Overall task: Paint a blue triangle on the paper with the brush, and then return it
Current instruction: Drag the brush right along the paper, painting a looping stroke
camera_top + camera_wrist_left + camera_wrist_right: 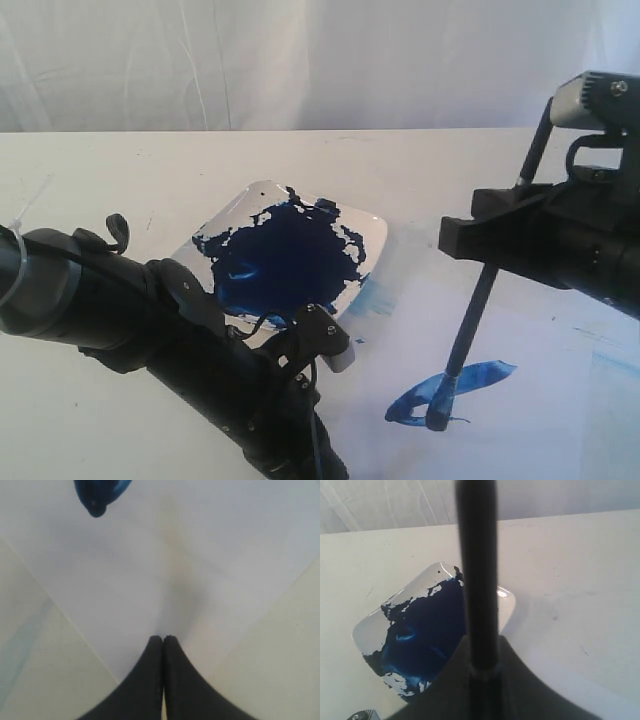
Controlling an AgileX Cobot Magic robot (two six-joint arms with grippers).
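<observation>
While the brush (470, 325) is gripped by the right claw (493, 248) partway up its black handle, it is held tilted, its top leaning to the far right; its tip is set down on the paper (540, 440), within a short blue stroke (482, 377) at the near right; a white dish (290, 250), spread with dark blue paint, is seen left of the brush and farther back, on the table (100, 170); the left claw (163, 639) is closed on nothing, its tips pressed together just at the paper's surface.
</observation>
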